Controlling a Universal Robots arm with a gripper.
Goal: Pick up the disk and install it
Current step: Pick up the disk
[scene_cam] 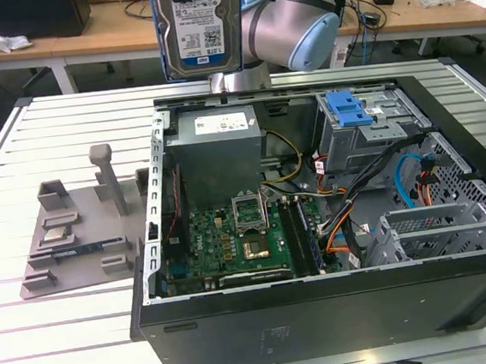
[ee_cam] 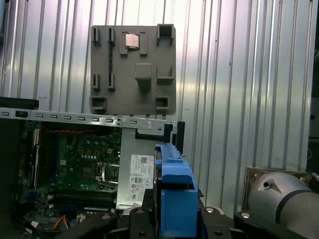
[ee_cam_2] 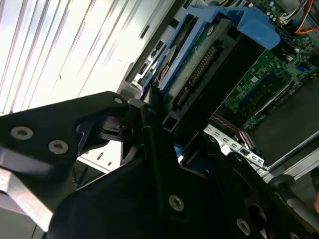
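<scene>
**The disk** (scene_cam: 198,27) hangs upright in the air over the far side of the open computer case (scene_cam: 325,320), its label toward the exterior camera. Its blue side rail (ee_cam: 174,186) shows edge-on in the first wrist view. It is a rigid metal body, judged dense, smooth-faced and sensitive to shock. It is best held firmly by the casing or rails, clear of the connector. The gripper (ee_cam: 174,221) is clamped on the disk and touches nothing else.

arm (scene_cam: 295,24): grey, elbow bent, up high | gripper (ee_cam: 174,219): pointing down, clamped tight on the disk (scene_cam: 199,27), holding it up in the air
</scene>
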